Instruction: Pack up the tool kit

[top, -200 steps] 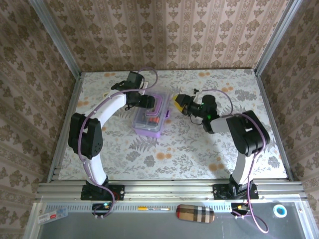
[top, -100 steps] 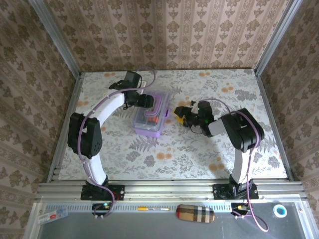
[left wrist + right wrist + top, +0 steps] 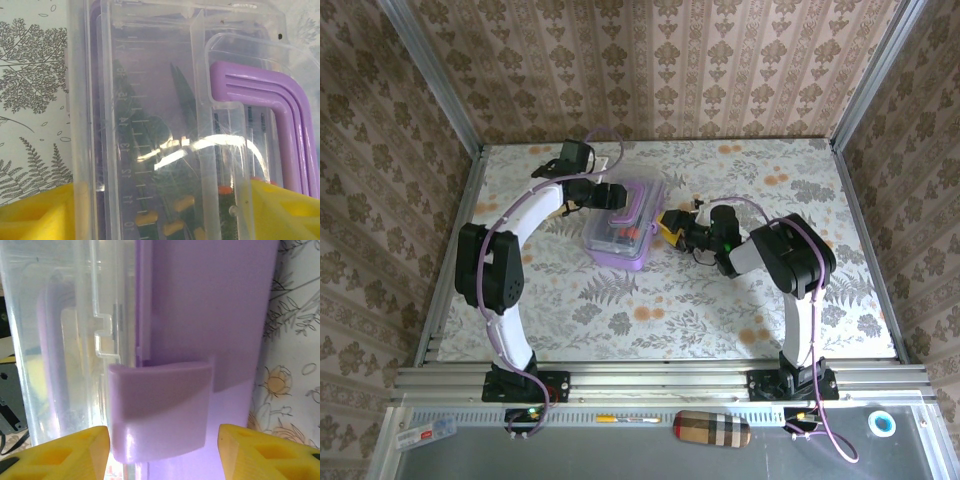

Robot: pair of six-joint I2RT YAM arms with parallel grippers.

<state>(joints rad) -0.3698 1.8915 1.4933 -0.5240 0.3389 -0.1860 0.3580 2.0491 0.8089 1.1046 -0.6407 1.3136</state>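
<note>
The tool kit point(image 3: 620, 238), a translucent purple box with a clear lid, lies left of the table's centre. In the left wrist view the lid point(image 3: 150, 100) and purple handle point(image 3: 260, 95) are close below, with black-and-orange tools point(image 3: 185, 204) lying inside. My left gripper point(image 3: 610, 196) hangs over the box's far end, open, its yellow fingers point(image 3: 35, 215) spread wide across the lid. My right gripper point(image 3: 670, 228) is at the box's right side, open. The purple latch point(image 3: 160, 410) sits between its fingertips with a gap on each side.
The floral table point(image 3: 720, 290) is walled by patterned panels and an aluminium frame. The right arm's cable point(image 3: 760, 205) loops above its wrist. On the front ledge lie a plaid case point(image 3: 711, 428) and a tape roll point(image 3: 884, 424).
My right gripper has moved left up to the box's latch side. The left gripper and the box's far end have shifted a little to the left and away.
</note>
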